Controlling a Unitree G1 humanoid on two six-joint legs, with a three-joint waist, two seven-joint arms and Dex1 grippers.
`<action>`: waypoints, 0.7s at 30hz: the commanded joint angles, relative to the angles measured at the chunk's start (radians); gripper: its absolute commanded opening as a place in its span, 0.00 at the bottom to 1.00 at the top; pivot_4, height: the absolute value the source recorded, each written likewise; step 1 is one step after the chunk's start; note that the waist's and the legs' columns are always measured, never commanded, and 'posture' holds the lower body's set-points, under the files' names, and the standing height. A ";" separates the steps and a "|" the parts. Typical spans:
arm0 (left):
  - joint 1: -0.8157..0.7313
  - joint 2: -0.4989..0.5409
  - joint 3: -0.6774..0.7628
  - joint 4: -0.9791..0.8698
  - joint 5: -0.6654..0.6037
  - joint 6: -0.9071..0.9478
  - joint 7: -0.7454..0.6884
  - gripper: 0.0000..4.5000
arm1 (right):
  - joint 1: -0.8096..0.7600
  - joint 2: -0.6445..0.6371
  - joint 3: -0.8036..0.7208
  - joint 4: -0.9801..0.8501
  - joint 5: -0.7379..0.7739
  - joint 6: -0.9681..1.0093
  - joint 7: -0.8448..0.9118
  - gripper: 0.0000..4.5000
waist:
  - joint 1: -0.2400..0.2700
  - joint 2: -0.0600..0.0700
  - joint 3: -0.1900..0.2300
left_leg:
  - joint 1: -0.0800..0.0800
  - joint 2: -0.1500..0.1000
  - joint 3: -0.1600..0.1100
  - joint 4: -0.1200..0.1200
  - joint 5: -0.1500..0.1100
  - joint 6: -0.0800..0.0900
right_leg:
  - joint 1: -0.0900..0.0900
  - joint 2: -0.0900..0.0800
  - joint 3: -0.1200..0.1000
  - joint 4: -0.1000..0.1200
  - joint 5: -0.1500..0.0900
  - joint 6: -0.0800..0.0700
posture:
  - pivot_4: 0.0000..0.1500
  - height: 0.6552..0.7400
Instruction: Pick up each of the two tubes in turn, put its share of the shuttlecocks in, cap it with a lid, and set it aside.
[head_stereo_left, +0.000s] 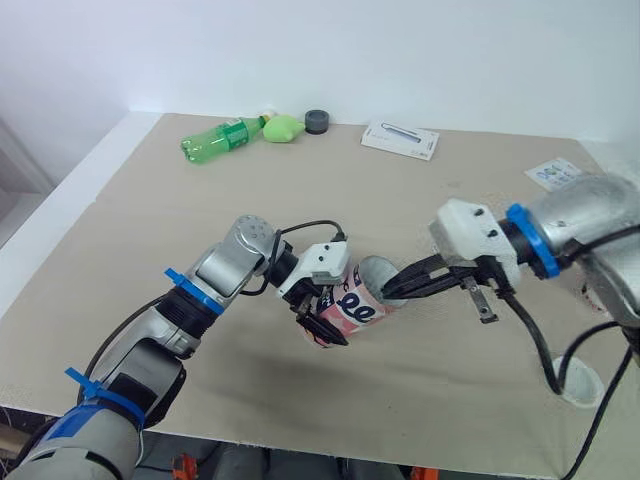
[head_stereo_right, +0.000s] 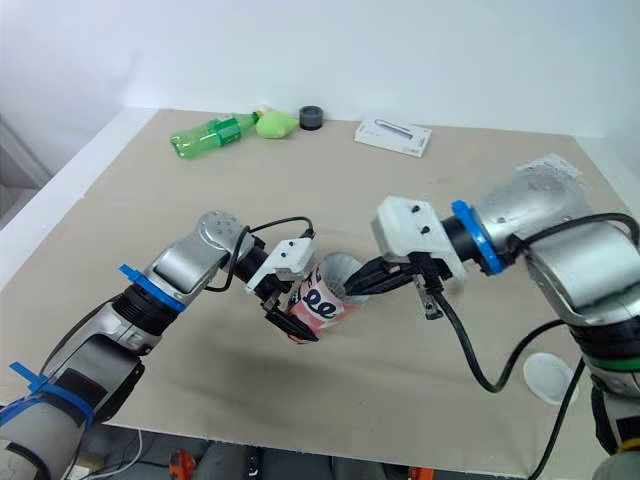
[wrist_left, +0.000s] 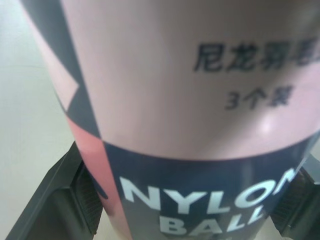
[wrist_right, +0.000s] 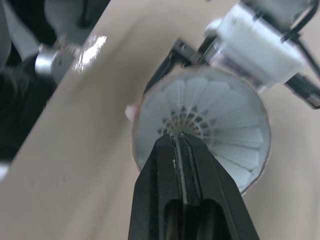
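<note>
The pink and navy tube (head_stereo_left: 356, 304) is about halfway along the tabletop (head_stereo_left: 140, 240), somewhat nearer the front edge than the back. It is gripped in the left gripper (head_stereo_left: 325, 326), whose two black fingers are clamped on opposite sides of its lower body. In the left wrist view they press against the printed band on either side. The tube is tipped well over, with its open mouth pointing toward the right edge and slightly up, and its closed end pointing toward the front left corner.

The right gripper (head_stereo_left: 392, 291) reaches in from the right side and its tip sits right at that mouth. Its fingers are pressed flat together with no gap between them. In the right wrist view their joined tip lies over the centre of a white shuttlecock (wrist_right: 210, 112). The shuttlecock sits inside the tube with its feather skirt fanned out to the rim. I cannot tell whether the tip is actually touching it.

A pale round lid (head_stereo_left: 582, 385) lies flat near the front right corner, well apart from both grippers.

Along the back edge, from the left corner inward, lie a green bottle (head_stereo_left: 222, 138) on its side, a lime-green lump (head_stereo_left: 284, 128), a dark ring (head_stereo_left: 317, 121) and a white box (head_stereo_left: 400, 140). A printed card (head_stereo_left: 556, 174) rests by the right edge.
</note>
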 joint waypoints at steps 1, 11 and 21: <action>0.002 0.004 -0.005 -0.007 0.019 0.002 0.010 0.83 | -0.069 0.036 0.060 0.051 -0.083 -0.075 0.083 0.02 | 0.000 0.000 0.000 | 0.000 0.000 0.000 0.000 0.000 0.000 | 0.000 0.000 0.000 0.000 0.000 0.000 | 1.00 0.87; 0.004 -0.005 0.002 -0.013 0.014 0.018 0.023 0.83 | -0.155 0.121 0.201 0.136 -0.164 -0.161 0.130 0.02 | 0.000 0.000 0.000 | 0.000 0.000 -0.001 0.001 0.000 0.000 | 0.000 0.000 -0.001 0.001 0.000 0.000 | 1.00 0.87; 0.010 -0.009 0.003 -0.012 0.014 0.020 0.029 0.83 | -0.179 0.142 0.098 0.160 -0.076 -0.067 0.128 0.02 | 0.002 0.000 0.000 | 0.000 0.000 -0.002 0.001 0.000 0.000 | 0.001 0.000 -0.002 0.001 0.001 -0.002 | 1.00 0.87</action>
